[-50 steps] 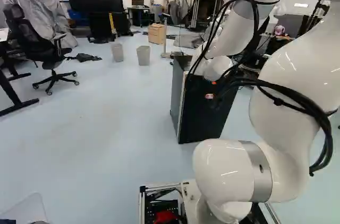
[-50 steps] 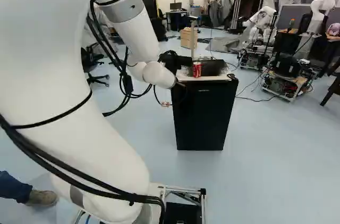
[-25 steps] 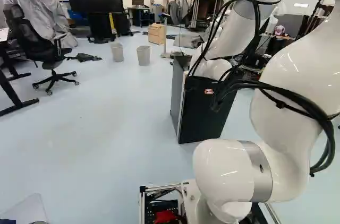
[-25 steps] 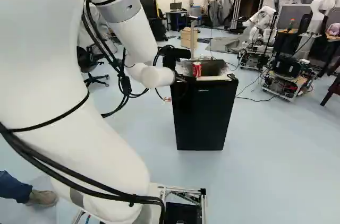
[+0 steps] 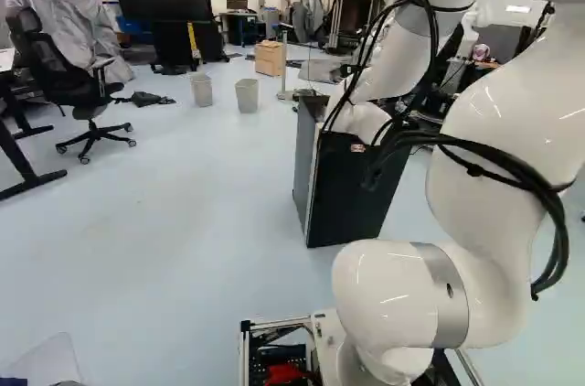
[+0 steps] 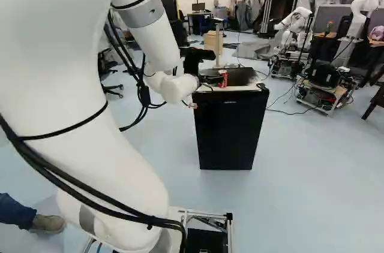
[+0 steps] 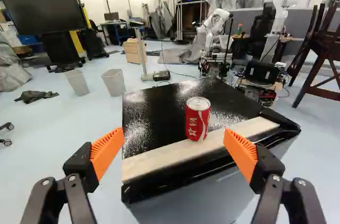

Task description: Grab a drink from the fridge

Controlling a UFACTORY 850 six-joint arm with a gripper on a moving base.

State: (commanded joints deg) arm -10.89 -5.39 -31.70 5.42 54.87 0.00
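In the right base view my gripper point(image 6: 210, 78) is at the top of the black fridge point(image 6: 229, 130), close to a red drink can point(image 6: 223, 79). The wrist view shows the gripper point(image 7: 174, 141) open, its orange pads point(image 7: 107, 152) wide apart and nothing gripped. Ahead of it, the can point(image 7: 197, 119) stands upright on the fridge's top, on the pale front strip point(image 7: 159, 163), somewhat nearer the finger with the other pad point(image 7: 241, 152). The fridge door is shut. My arm hides part of the fridge point(image 5: 352, 198) in the left base view.
Two grey bins point(image 5: 247, 95) and a wooden drawer box point(image 5: 270, 58) stand beyond the fridge. An office chair point(image 5: 78, 84) is at the left. Another robot point(image 6: 294, 28) and a wheeled base with equipment point(image 6: 324, 88) are farther back on the right.
My wrist has shifted and turned, and the gripper now overlaps part of the can in the right base view. The arm's upper links moved slightly. Base and can have stayed put.
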